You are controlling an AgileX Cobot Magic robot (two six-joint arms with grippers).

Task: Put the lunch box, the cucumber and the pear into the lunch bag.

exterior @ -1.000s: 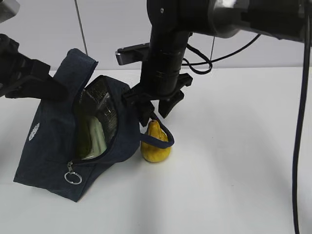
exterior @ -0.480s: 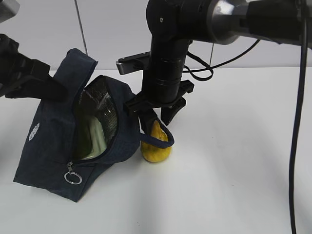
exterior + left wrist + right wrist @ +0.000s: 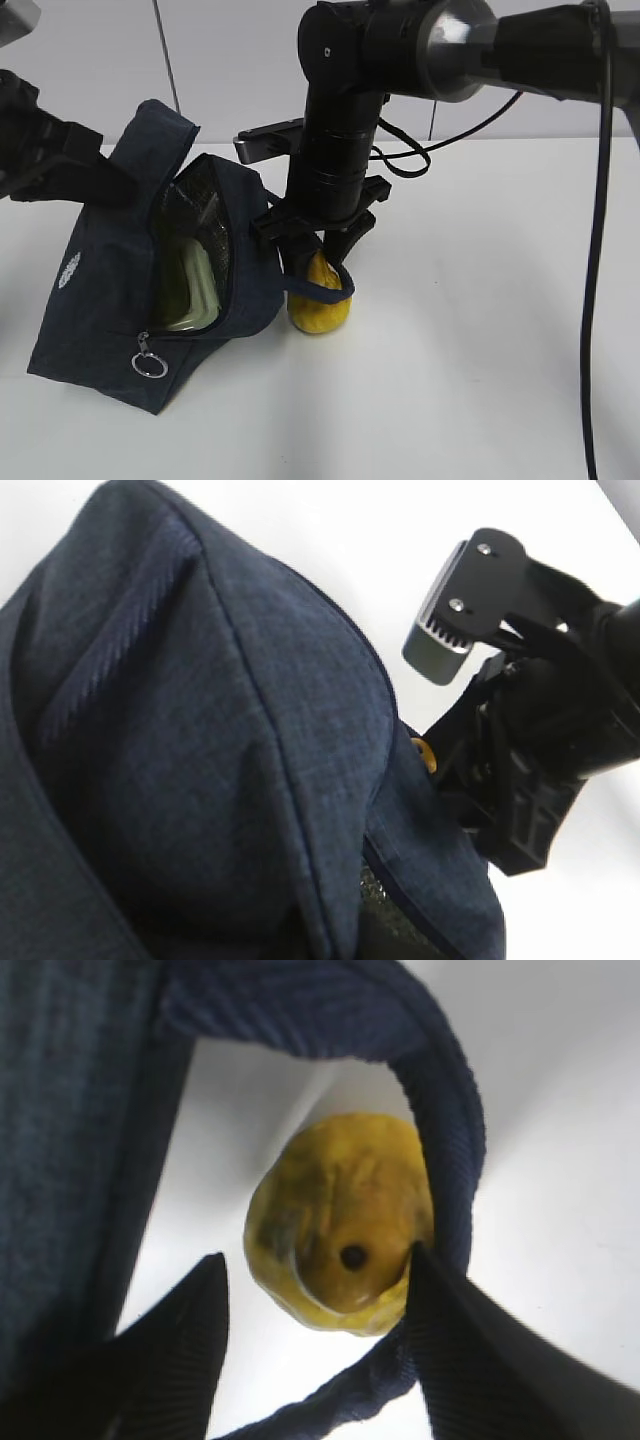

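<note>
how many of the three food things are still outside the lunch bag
1. The pear stands on the table beside the lunch bag, under the right gripper. The lunch box shows inside the bag; the cucumber isn't visible, perhaps hidden inside.

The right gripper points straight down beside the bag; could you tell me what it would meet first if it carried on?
Most likely the small yellow speckled pear, centred between the open right gripper fingers. The navy padded loop handle brushes one finger, so it might snag.

White table [image 3: 480,380] under navy lunch bag [image 3: 100,310] and yellow pear [image 3: 320,312].
</note>
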